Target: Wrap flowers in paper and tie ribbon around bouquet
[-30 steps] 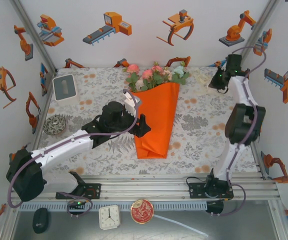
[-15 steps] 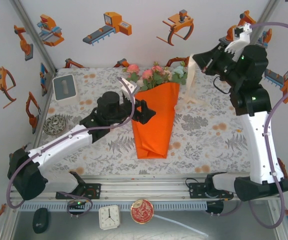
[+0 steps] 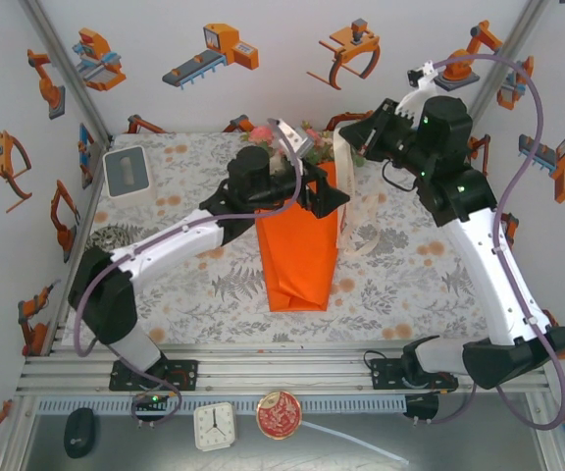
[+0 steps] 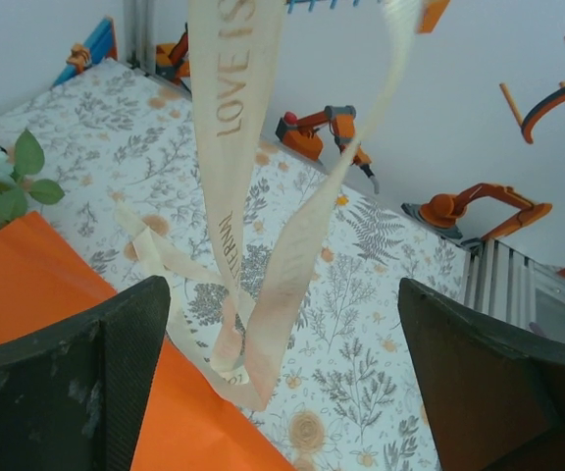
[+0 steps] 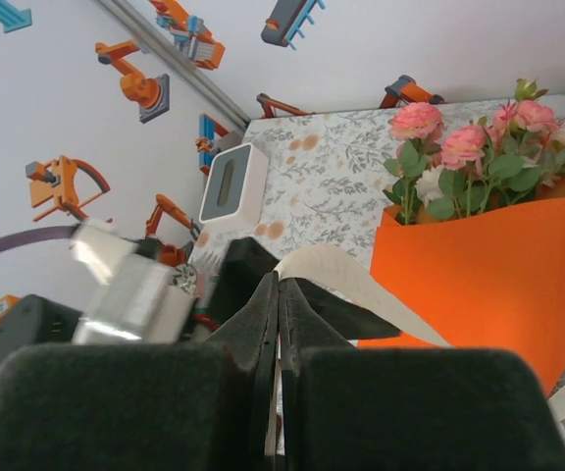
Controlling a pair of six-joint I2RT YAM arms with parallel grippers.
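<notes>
Ribbon (image 4: 231, 147) hangs from the clamped right pincer (image 5: 278, 287), near left pincer (image 4: 282, 294).

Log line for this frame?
right claw: shut on ribbon, held high | left claw: open around hanging ribbon | bouquet: wrapped, untied

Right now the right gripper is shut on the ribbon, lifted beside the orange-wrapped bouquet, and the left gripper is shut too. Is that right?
Not the left one. The left gripper is open: the left wrist view shows its fingers spread wide, the ribbon hanging loose between them. The right gripper is shut on the ribbon, lifted beside the orange-wrapped bouquet.
</notes>
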